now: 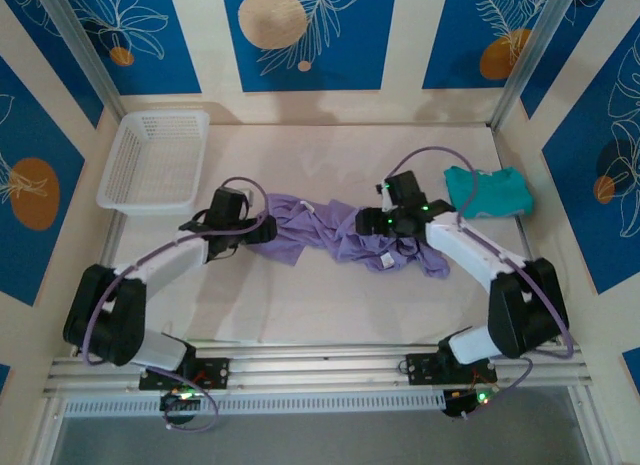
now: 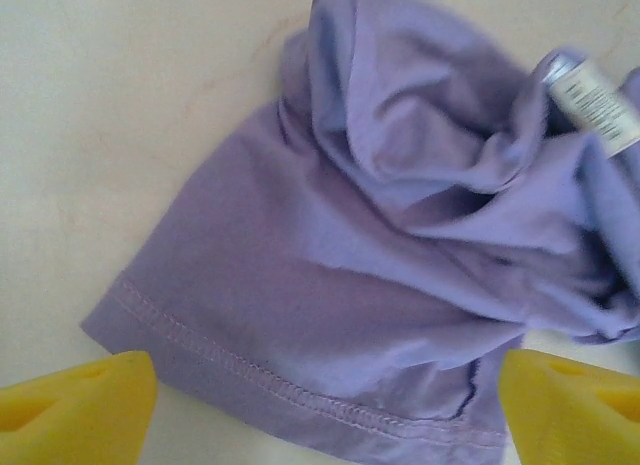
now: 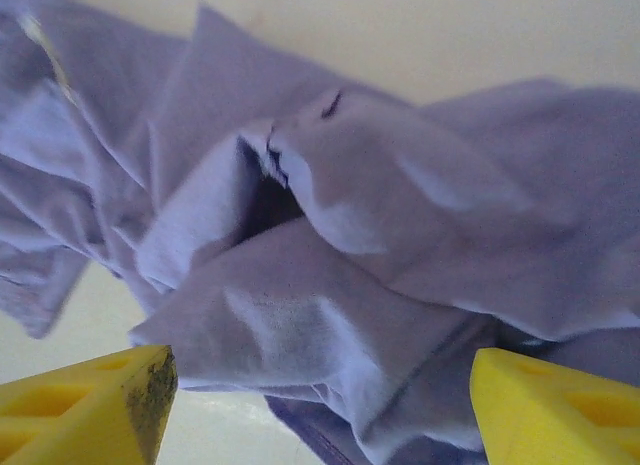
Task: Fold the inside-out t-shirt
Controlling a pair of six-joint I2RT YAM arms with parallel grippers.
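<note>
Pale surface (image 1: 330,310) between blue-patterned walls. Left claw (image 1: 262,230) spread wide, empty, over the hemmed left end of the inside-out t-shirt (image 1: 330,235); right claw (image 1: 372,222) likewise agape, empty, above the bunched right half. Lies crumpled mid-surface, long axis left to right, each claw nearest its own end.

Top external: fixed, high behind the arm bases, looks down over the whole counter (image 1: 330,305). Left wrist: close above the t-shirt (image 2: 330,285) hem. Right wrist: close on its folds. All three views share the t-shirt.
</note>
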